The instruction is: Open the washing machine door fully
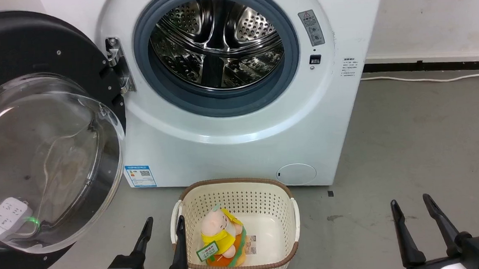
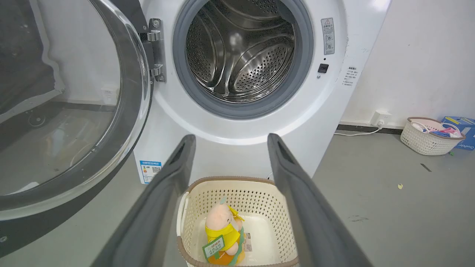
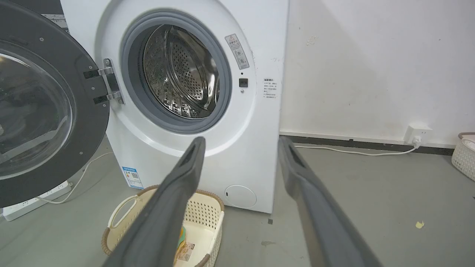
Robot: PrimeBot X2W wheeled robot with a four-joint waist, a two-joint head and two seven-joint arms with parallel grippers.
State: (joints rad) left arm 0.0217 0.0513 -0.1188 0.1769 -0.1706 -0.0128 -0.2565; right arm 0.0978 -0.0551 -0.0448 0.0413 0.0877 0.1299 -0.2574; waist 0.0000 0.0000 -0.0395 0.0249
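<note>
Glossy black washing machine door (image 1: 45, 154) is hanging wide open, left of the drum (image 1: 217, 44). The left gripper (image 1: 165, 219) and right gripper (image 1: 410, 199) are hovering spread and empty. The opening is finished, with no nudge outward remaining.

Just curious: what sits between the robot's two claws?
In the head view, a cream basket holding a plush toy, close by the left gripper; bare grey floor toward the right gripper.
</note>
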